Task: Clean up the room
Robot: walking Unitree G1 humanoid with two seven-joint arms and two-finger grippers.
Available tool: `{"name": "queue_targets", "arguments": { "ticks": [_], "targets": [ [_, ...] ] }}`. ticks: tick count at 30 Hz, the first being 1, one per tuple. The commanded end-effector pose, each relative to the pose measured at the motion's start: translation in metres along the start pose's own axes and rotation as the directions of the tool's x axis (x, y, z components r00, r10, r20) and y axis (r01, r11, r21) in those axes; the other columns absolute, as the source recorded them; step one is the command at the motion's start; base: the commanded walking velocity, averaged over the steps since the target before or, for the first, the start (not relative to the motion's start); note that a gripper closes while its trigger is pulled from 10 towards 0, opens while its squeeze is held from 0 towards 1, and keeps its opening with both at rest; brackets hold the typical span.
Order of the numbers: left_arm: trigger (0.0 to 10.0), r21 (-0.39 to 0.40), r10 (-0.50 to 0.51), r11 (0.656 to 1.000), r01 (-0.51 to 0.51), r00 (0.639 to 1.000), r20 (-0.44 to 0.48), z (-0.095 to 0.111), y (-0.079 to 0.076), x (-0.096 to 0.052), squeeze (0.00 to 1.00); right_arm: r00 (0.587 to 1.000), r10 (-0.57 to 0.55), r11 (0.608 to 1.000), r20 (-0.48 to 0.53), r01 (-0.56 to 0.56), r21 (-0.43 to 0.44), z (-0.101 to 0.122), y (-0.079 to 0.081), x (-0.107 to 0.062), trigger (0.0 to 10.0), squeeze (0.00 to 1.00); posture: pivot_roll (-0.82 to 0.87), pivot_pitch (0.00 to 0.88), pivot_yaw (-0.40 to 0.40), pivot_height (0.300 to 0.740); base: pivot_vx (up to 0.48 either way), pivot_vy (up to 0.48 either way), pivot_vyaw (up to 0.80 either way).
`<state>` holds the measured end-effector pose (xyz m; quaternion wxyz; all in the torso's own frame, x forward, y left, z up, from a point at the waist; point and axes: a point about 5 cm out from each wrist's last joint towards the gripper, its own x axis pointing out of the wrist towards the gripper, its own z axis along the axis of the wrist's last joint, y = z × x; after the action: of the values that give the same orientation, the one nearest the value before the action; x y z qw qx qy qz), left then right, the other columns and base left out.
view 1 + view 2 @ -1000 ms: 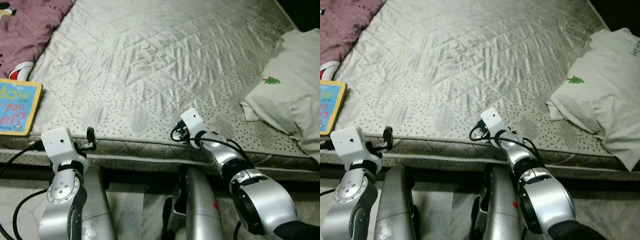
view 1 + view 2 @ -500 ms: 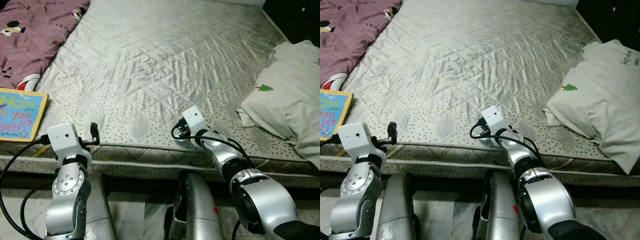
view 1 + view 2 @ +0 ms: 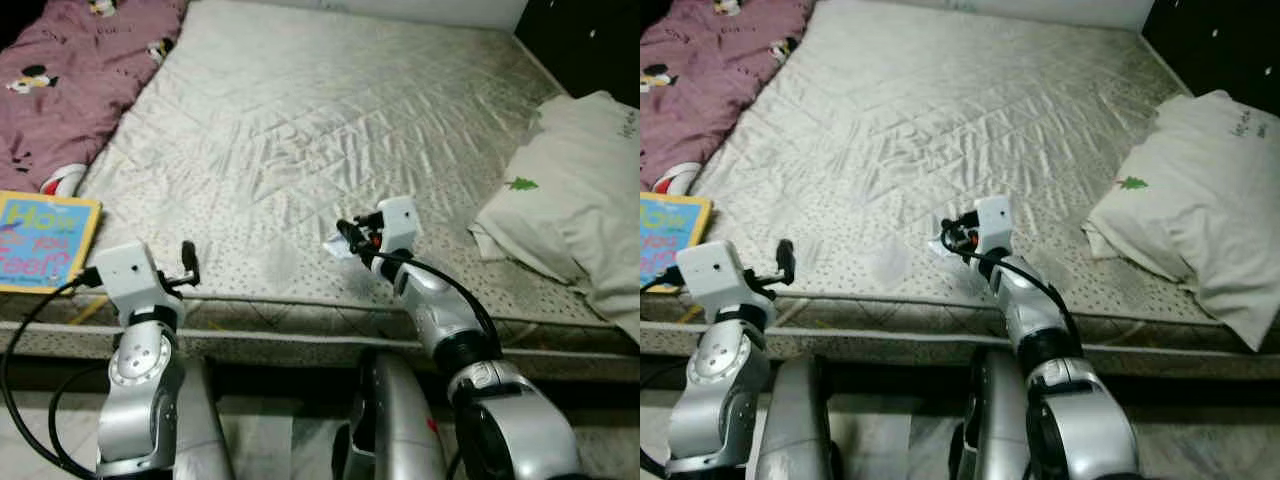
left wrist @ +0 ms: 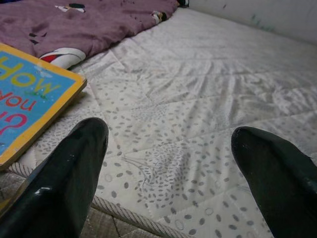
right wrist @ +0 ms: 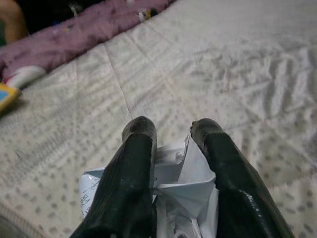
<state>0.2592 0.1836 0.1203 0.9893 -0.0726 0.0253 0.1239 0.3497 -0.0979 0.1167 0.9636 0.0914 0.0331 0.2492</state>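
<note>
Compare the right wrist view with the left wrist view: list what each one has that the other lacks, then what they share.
Right wrist view alone: the right gripper, its fingers closed on a crumpled white paper.

Left wrist view alone: the left gripper, fingers wide apart with nothing between them, above the mattress edge, and the cover lettering of the children's book.

Shared: the quilted mattress, the purple blanket at its far side, and the book, just a yellow-and-blue corner in the right wrist view.

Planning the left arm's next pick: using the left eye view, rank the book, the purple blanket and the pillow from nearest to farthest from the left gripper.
1. Book, on the bed edge just left of the left gripper.
2. Purple blanket, beyond the book at the bed's far left.
3. Pillow, across the bed at its right edge.
</note>
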Motion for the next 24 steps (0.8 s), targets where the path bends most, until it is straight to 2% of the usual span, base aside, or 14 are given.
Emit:
{"name": "queue_targets", "arguments": {
  "ticks": [1, 7, 9, 14, 24],
  "targets": [
    [10.0, -0.020, -0.013, 1.000, 0.014, 1.000, 0.021, 0.004, -0.004, 0.003, 0.00, 0.997, 0.023, 0.999, 0.074, -0.025, 0.024, 0.012, 0.006, -0.004, 10.0, 0.00, 0.06, 0.011, -0.085, 0.524, 0.000, 0.000, 0.00],
    [10.0, -0.032, -0.036, 0.999, 0.037, 0.999, 0.033, 0.006, -0.008, 0.004, 0.00, 0.992, 0.021, 0.999, 0.126, -0.024, 0.024, 0.016, 0.011, -0.007, 10.0, 0.00, 0.06, 0.014, -0.077, 0.524, 0.000, 0.000, 0.00],
    [10.0, -0.032, -0.044, 0.998, 0.045, 0.998, 0.034, 0.006, -0.010, 0.004, 0.00, 0.988, 0.022, 0.998, 0.152, -0.030, 0.055, 0.019, 0.015, -0.010, 10.0, 0.00, 0.06, 0.014, -0.077, 0.524, 0.000, 0.000, 0.00],
    [10.0, -0.038, -0.042, 0.998, 0.043, 0.999, 0.033, 0.005, -0.009, 0.004, 0.00, 0.987, 0.037, 0.995, 0.157, -0.051, 0.091, 0.026, 0.023, -0.015, 10.0, 0.00, 0.06, 0.014, -0.077, 0.549, 0.000, 0.000, 0.00],
    [10.0, -0.038, -0.045, 0.998, 0.046, 0.999, 0.029, 0.003, -0.009, 0.004, 0.00, 0.988, 0.033, 0.994, 0.149, -0.049, 0.101, 0.027, 0.025, -0.016, 10.0, 0.00, 0.06, 0.012, -0.080, 0.609, 0.000, 0.000, 0.00]
  ]
}}
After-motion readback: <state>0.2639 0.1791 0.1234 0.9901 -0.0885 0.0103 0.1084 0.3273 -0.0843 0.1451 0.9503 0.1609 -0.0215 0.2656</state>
